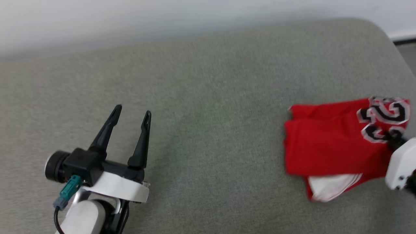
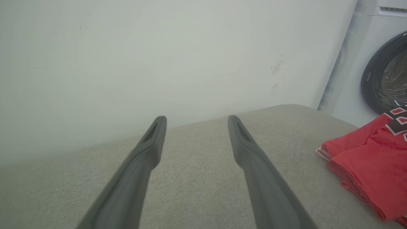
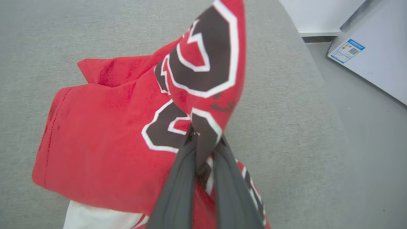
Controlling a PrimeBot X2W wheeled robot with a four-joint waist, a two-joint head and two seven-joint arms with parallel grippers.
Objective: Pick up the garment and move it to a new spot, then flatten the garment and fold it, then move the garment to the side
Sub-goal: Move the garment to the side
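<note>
Two fingers of my right gripper (image 3: 205, 139) pinch the printed edge of the folded bright red T-shirt (image 1: 325, 143), lifting that corner off the right end of the grey fabric counter (image 1: 211, 97), seemingly to drag it aside, while my left gripper (image 1: 133, 109) hovers wide and empty.

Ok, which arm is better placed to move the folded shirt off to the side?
The right. The right fingers are shut on the garment's numbered corner, holding it up off the grey cushion. The left fingers stand open over bare cushion, well apart from the garment.
</note>
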